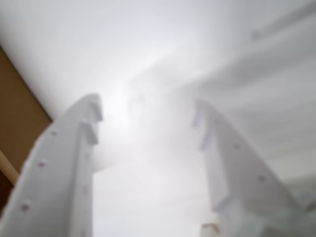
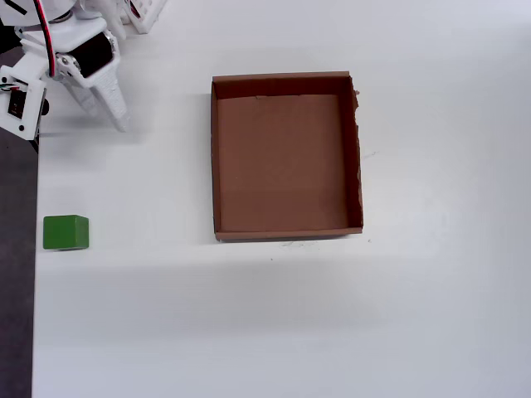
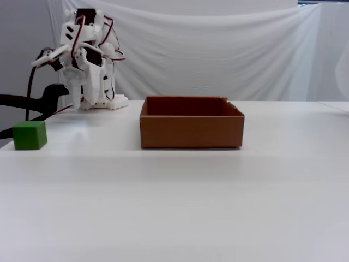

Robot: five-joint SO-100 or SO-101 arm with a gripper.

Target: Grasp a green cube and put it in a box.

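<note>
1. The small bright-green solid cube (image 2: 65,232) sits on the white tabletop (image 2: 274,323) right by its left edge in the overhead view, not touching anything.
2. The shallow brown cardboard box (image 2: 216,157) is in the middle of the tabletop, well apart from the cube and to its right in that view. Open side up, nothing in it. Its right wall looks a bit ragged near the top corner.
3. From the fixed view out front, the cube (image 3: 29,135) is at the far left and the box (image 3: 191,131) is roughly centre, with a white cloth backdrop (image 3: 229,49) hanging behind.
4. The white arm with red and black wires (image 3: 84,60) is folded up in the back left corner, away from both cube and box.
5. The claw (image 1: 148,116) is spread wide in the wrist view, two white fingers (image 1: 64,168) with a big gap and nothing between them. That view is blurry, mostly white, with a brown strip at the left edge.
</note>
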